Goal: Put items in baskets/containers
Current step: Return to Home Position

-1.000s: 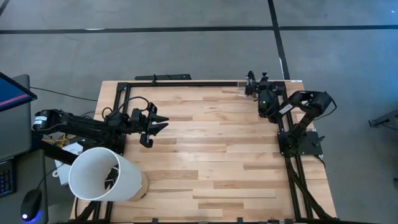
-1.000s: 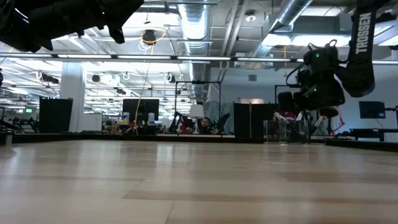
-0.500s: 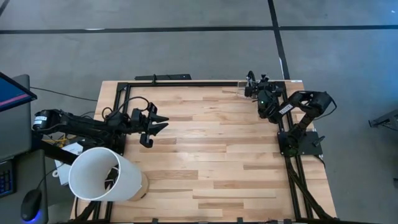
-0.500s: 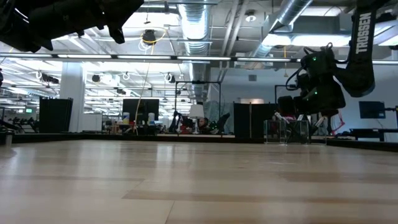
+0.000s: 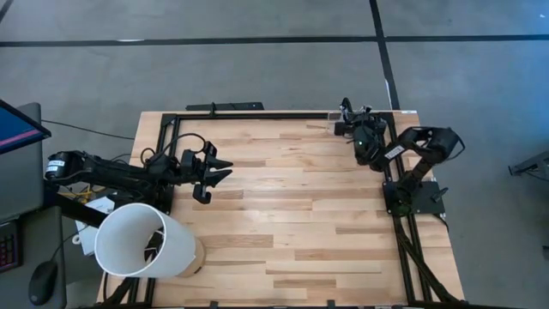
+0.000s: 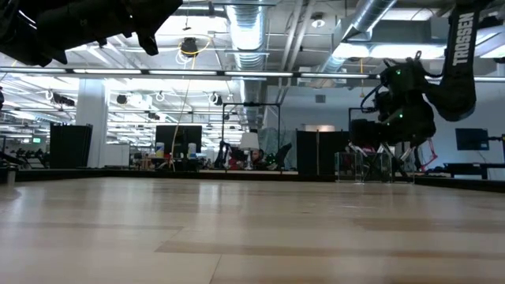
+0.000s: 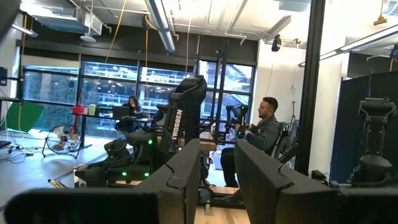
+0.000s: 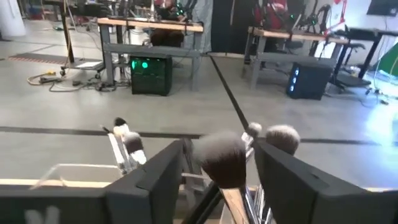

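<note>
Middle-left: left end effector (image 5: pixel 226 171) hovers open over light wooden table (image 5: pixel 300 206). Far right corner: right end effector (image 5: pixel 343 120) hangs open above small clear plastic holder (image 8: pixel 59 171), with thin soft-tipped makeup brushes (image 8: pixel 219 160) upright inside. Brushes probably light and slick; pinch mid-handle. White TROSSEN lettering (image 6: pixel 460 39) on the arm.

I see my left gripper (image 5: pixel 216 172) spread open over the tabletop's (image 5: pixel 292 223) left side, my right gripper (image 5: pixel 346 121) at its far right corner, a white tub (image 5: pixel 137 242) at its near left corner.
</note>
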